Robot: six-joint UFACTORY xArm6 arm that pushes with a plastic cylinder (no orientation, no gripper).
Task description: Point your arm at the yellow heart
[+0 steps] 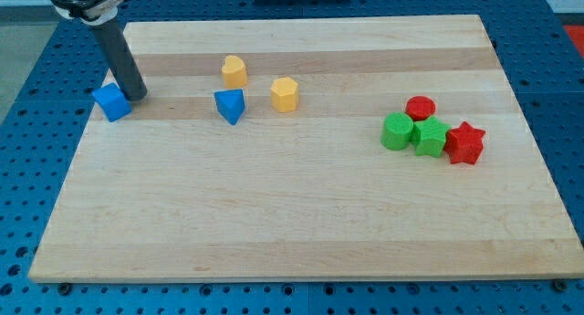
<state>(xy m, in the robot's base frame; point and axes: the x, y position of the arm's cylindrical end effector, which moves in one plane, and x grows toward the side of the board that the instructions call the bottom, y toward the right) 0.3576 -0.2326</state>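
The yellow heart [234,70] lies on the wooden board [301,215] at the upper left of middle. A yellow hexagon [285,93] sits to its lower right and a blue triangle [230,105] just below it. My tip [137,97] is at the board's left edge, touching the right side of a blue cube [111,102]. The tip is well to the left of the yellow heart, about a hundred pixels away.
At the view's right is a tight cluster: a red cylinder [421,107], a green cylinder [397,131], a green star [431,137] and a red star [464,142]. Blue perforated table surrounds the board.
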